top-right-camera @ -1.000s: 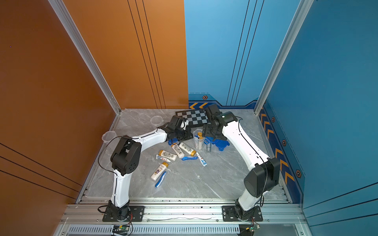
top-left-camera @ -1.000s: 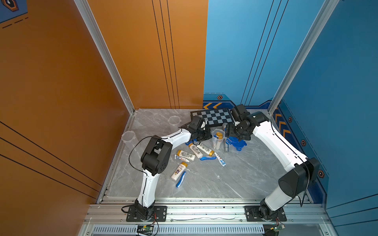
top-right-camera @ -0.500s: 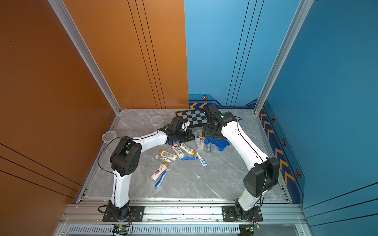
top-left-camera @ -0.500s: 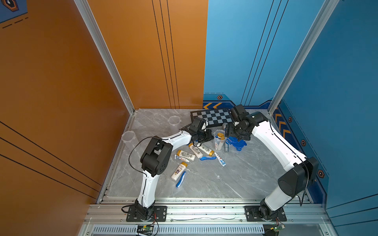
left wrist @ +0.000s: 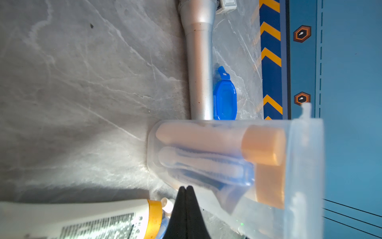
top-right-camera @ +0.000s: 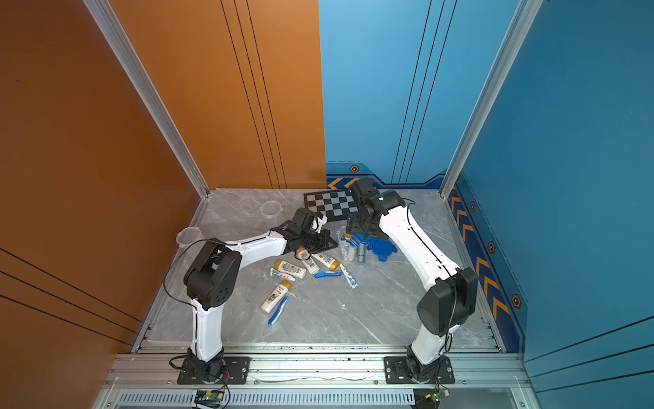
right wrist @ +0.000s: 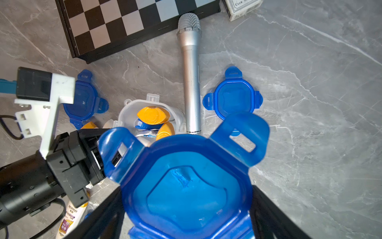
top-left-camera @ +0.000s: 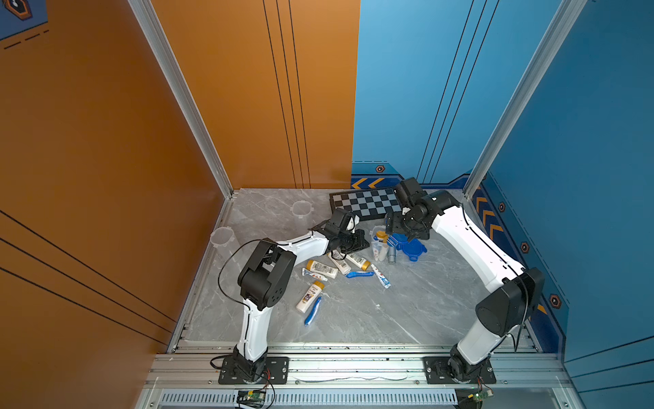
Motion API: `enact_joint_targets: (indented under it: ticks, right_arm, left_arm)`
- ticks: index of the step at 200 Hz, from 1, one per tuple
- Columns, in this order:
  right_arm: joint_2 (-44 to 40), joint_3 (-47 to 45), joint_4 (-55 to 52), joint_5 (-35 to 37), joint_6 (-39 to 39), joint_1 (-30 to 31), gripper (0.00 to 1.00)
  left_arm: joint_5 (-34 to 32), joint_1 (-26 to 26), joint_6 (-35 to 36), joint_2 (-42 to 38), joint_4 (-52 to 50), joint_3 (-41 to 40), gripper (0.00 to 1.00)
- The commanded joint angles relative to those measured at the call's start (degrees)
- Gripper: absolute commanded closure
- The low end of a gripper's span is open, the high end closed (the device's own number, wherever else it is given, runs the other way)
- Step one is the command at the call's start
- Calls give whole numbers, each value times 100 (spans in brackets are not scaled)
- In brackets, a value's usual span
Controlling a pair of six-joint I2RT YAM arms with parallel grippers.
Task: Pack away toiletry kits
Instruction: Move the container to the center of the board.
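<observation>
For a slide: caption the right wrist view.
Right claw holds a blue lid near the packed cup beside a microphone.

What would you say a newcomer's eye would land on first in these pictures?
Most likely the big blue lid gripped in the right pincer, close to the open clear cup stuffed with orange-capped bottles. Next come the loose bottles, toothbrushes and tubes scattered on the grey table, near the shut left pincer, which sits beside that cup.
</observation>
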Motion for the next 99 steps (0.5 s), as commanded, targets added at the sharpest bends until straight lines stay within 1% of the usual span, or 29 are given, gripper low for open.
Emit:
enact_joint_targets:
  ticks: [1,32,49,70,73,81,99]
  right_arm:
    - [450,566,-326,151,-319,135,22]
    - [1309,1629,-1002,199,-644,248,22]
    - [1639,2050,-1267,140,-732,266,22]
    - [1928,2500,-1558,74,-871,282,22]
    - [2098,2565,-1597,83,-898,287,22]
    - [2233,2721,-1703,94,-967,300,22]
    - [2415,2900,-1804,17,-1074,292,22]
  left_arm:
    - [205,217,-9,-409,70,-210,100]
    - [238,365,169,-750,-38,-480,100]
    - [162,414,373,-935,-262,-576,100]
    - [87,481,609,-1170,-482,-687,100]
    - [77,491,635,-1191,-499,-704,100]
    - [59,524,701,-1253,-567,-739,100]
    - [71,581,771,-1354,-619,-822,100]
